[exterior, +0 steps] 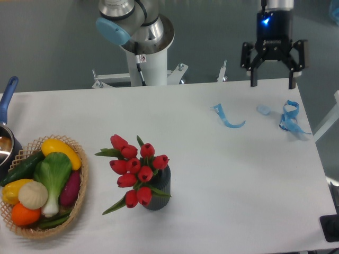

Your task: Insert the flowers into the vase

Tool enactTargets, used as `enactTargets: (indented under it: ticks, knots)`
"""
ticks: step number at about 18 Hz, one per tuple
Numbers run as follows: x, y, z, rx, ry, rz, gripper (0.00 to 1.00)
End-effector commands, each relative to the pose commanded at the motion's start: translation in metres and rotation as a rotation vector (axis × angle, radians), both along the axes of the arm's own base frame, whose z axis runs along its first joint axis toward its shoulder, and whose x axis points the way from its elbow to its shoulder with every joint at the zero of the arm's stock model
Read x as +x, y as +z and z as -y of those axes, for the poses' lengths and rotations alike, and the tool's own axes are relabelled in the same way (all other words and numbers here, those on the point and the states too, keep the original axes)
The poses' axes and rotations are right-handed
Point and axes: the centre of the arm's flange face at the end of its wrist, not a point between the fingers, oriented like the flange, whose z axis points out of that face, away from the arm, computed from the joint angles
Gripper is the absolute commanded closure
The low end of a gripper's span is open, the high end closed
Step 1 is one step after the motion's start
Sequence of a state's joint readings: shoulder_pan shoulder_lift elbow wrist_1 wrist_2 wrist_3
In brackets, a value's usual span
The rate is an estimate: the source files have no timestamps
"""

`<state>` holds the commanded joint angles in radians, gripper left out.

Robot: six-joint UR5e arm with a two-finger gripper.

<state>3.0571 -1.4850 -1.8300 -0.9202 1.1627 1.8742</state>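
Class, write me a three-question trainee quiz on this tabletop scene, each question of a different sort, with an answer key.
1. True or false: the flowers stand in the vase.
2. Multiple choice: the gripper is A) shut on the tulips, B) open and empty above the table's far right edge, C) inside the basket.
3. Fill in: left of the vase, a woven basket holds ____.

Key
1. True; the stems go into its mouth.
2. B.
3. Vegetables.
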Motion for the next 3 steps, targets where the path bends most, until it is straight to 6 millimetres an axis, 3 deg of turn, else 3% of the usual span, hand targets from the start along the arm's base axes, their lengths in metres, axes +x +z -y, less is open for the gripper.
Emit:
enactTargets:
  ticks: [3]
  knots:
    - [0.0042,-0.0019,0.0091,-0.022,-0.024,0.020,0.00]
